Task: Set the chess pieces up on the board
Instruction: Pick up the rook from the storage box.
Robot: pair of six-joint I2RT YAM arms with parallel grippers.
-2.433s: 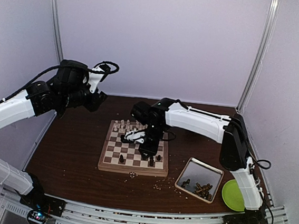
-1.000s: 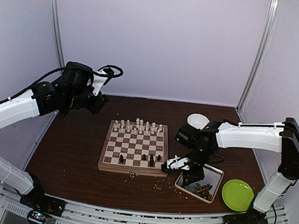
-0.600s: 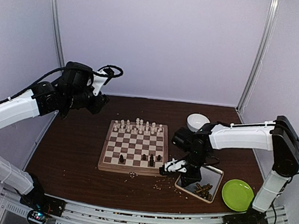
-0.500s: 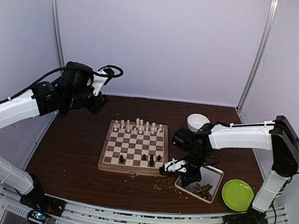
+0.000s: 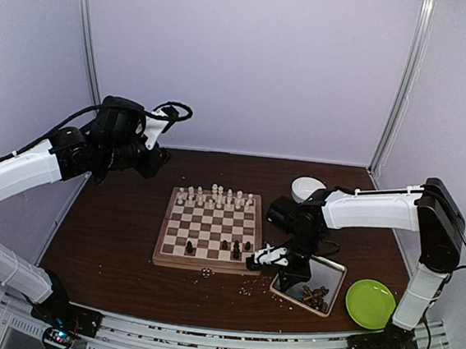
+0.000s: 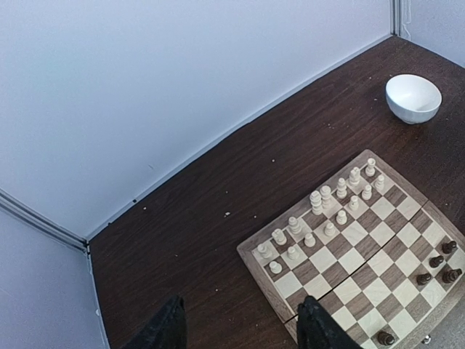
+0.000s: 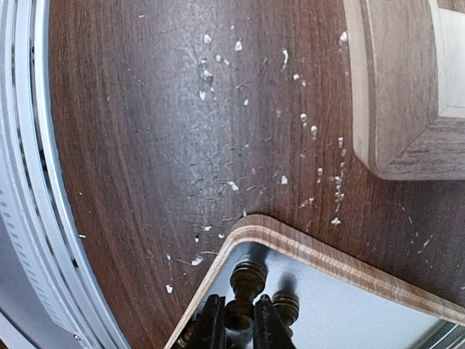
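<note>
The right gripper [image 7: 238, 311] points down into the tray's [image 7: 305, 243] corner nearest the board [image 7: 392, 87], its two fingers [image 7: 211, 323] pressed against either side of a dark piece [image 7: 247, 280], grasping it. A second dark piece [image 7: 285, 305] lies touching the held one on the side away from the table's edge, and more dark pieces [image 5: 314, 295] sit heaped in the tray farther from the board. The tray rests just right of the board's near right corner, with pale crumbs [image 7: 232, 185] scattered on the table between them and along the board's near edge. On the board, cream pieces [image 5: 214, 196] fill the two far rows, and a few dark pieces [image 5: 237, 247] stand on its near rows, mostly toward the right. A white bowl [image 5: 306, 187] sits beyond the board's far right corner, and a green plate [image 5: 369, 303] lies right of the tray. The left gripper [image 6: 240, 327] hangs high, up and to the left of the board, jaws spread and holding nothing.
</note>
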